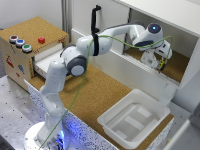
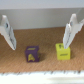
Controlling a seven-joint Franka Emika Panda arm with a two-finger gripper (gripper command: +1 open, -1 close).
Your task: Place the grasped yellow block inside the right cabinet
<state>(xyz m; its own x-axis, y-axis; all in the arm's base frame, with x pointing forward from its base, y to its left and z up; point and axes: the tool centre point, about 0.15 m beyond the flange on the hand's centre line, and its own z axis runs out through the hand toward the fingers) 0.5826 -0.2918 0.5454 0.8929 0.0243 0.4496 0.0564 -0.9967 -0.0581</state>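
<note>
My gripper [image 1: 159, 59] is inside the right cabinet [image 1: 176, 70], a white-walled compartment with a cork-brown floor. In the wrist view the gripper [image 2: 38, 45] is open, with its two fingers wide apart. The tiny yellow block [image 2: 63, 50] sits on the cork floor [image 2: 45, 37] right at the tip of one finger [image 2: 70, 30], not clamped. A small purple block [image 2: 32, 53] stands on the floor between the fingers, nearer the other finger [image 2: 7, 31]. The white back wall of the cabinet lies beyond them.
A wooden drawer box with coloured buttons [image 1: 27, 45] stands at the exterior view's left, its drawer [image 1: 47, 62] pulled out. A white door section with a black handle [image 1: 95, 20] is beside the cabinet. A white bin [image 1: 132, 117] sits on the cork counter. A green cable [image 1: 82, 85] hangs along the arm.
</note>
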